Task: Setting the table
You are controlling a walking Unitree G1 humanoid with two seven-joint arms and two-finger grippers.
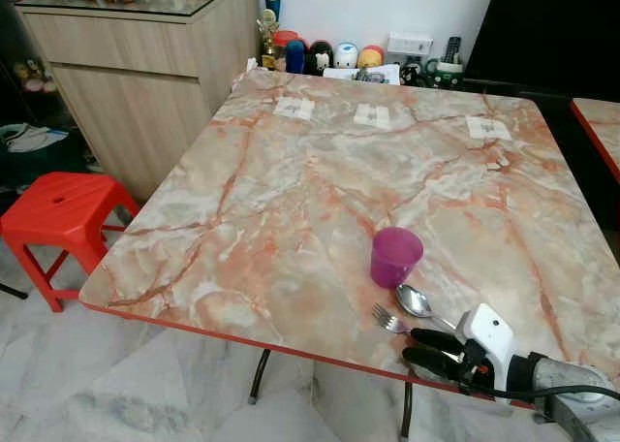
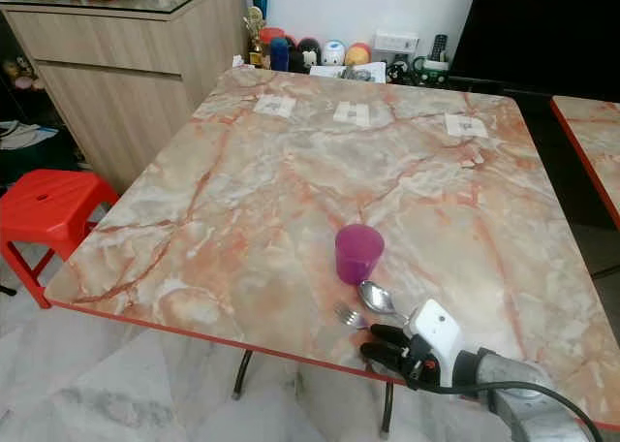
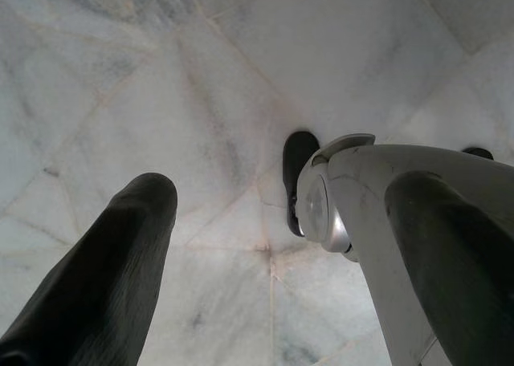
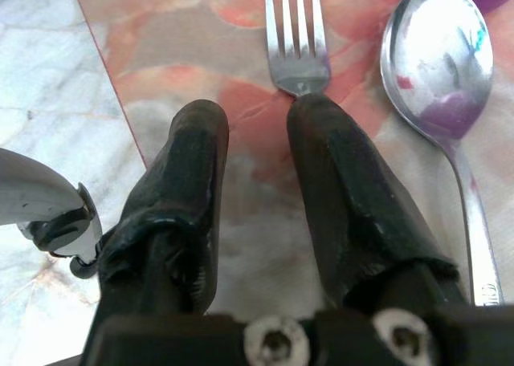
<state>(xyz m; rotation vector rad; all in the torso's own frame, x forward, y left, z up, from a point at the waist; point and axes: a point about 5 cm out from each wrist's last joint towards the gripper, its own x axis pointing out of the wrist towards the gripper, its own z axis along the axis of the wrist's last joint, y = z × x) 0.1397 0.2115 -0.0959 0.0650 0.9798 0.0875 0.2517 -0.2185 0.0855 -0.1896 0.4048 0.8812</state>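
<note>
No writing can be read anywhere: the three white paper slips [image 1: 294,108] along the far side of the marble-patterned desk [image 1: 291,200] are too small to make out, and the items lined against the wall behind it are just as unclear.

Near the desk's front edge stands a purple cup [image 1: 395,256]; the head views do not show whether anything is in it. Just in front of it lie a spoon [image 1: 417,302] and a fork [image 1: 387,318], side by side, the fork nearer the edge. The right gripper [image 1: 418,345] sits low over the desk edge at the fork's handle end.

The right wrist view adds the close detail: the two black fingers [image 4: 337,181] stand narrowly apart with bare desk between them, one finger lying over the fork's handle, the tines pointing away, and the spoon bowl mirroring purple.

The left wrist view looks down at pale marble floor [image 3: 161,85], with the left gripper [image 3: 281,213] spread wide, holding nothing. A red stool [image 1: 58,214] stands left of the desk, beside a wooden cabinet [image 1: 136,83].
</note>
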